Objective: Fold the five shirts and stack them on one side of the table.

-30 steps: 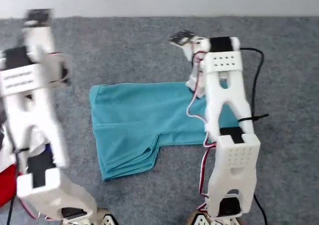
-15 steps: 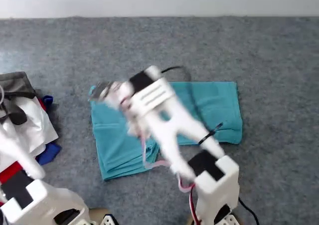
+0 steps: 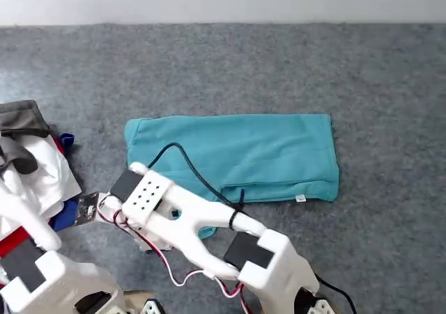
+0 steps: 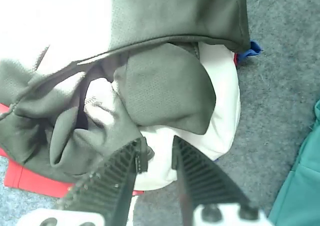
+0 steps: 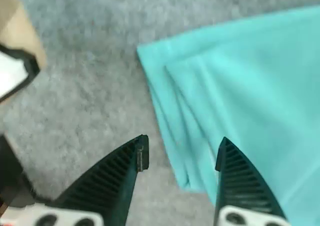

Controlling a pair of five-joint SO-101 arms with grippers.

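A teal shirt lies partly folded in the middle of the grey table, its long side running left to right. My right gripper is open, low beside the shirt's near-left corner, with its arm stretched across that corner. In the right wrist view the right gripper hovers over the folded teal edge with nothing between its fingers. My left gripper is open by a narrow gap above a pile of shirts; a dark grey shirt lies crumpled on a white one.
The pile sits at the table's left edge: dark grey shirt, white shirt, blue and red cloth beneath. A pale wall bounds the far side. Bare grey surface lies right of and beyond the teal shirt.
My right arm has swung from the teal shirt's far-right edge across to its near-left corner. The left arm has dropped back to the left, uncovering the pile.
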